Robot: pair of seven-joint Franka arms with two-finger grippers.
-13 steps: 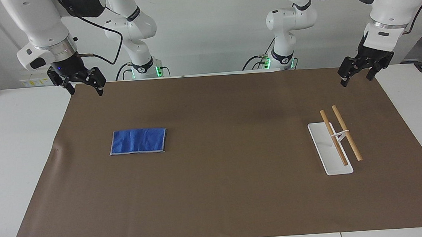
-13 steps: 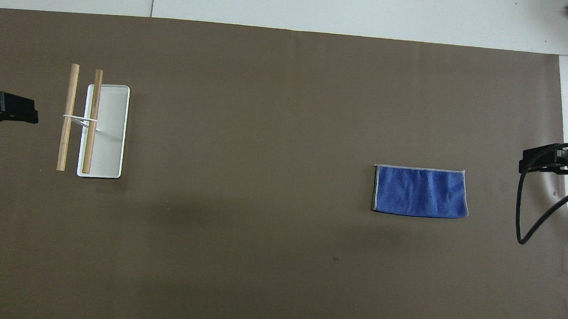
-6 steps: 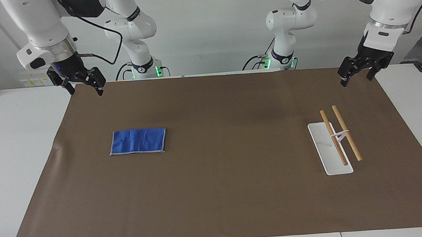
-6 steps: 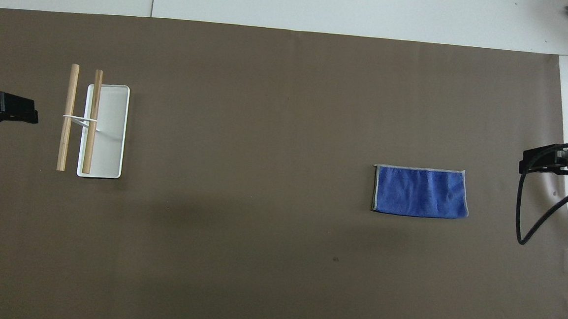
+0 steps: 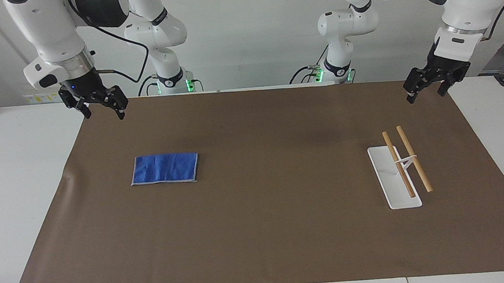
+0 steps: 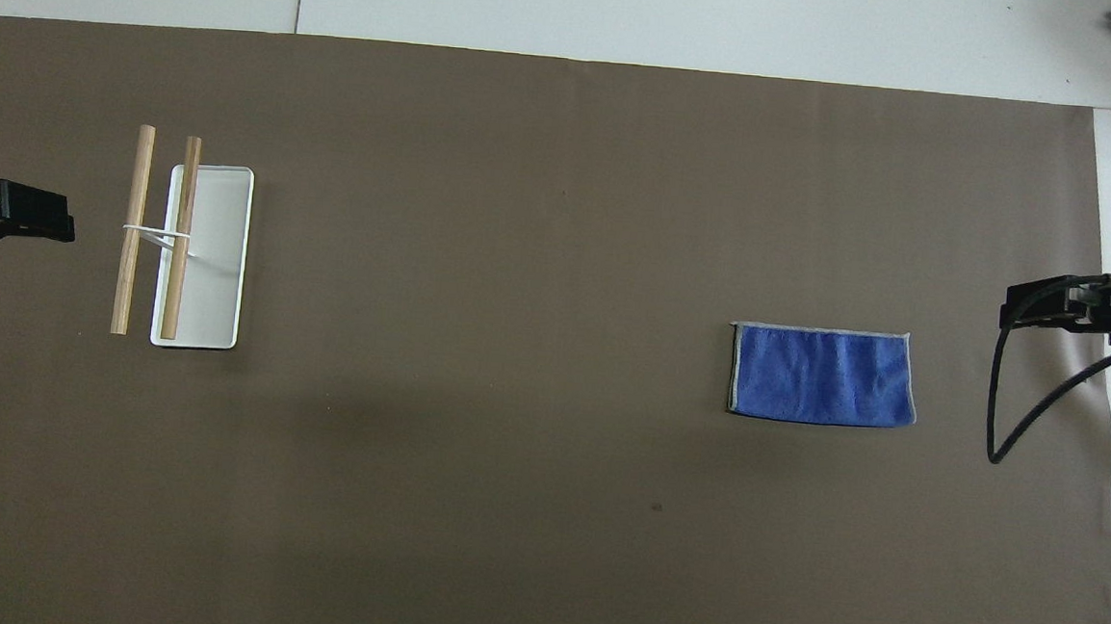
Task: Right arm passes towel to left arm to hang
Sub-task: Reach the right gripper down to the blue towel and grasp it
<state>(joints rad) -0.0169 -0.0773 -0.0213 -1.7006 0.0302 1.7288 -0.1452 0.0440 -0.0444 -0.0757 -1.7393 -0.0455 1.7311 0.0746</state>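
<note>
Both jaws apart from towel point(image 5: 164, 168), untouched

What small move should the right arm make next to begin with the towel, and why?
Probably the right gripper should move over the towel and come down on it. Its jaws are open and empty, up in the air over the mat's side edge at the right arm's end, and the towel lies flat and untouched on the mat. The left gripper waits, open, over the side edge near the rack.

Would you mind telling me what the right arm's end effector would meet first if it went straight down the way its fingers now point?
Probably bare brown table mat. The open right end effector hangs over the mat's side edge; the folded bright-blue towel lies flat farther in on the mat, seemingly off that line, though depth is uncertain.
</note>
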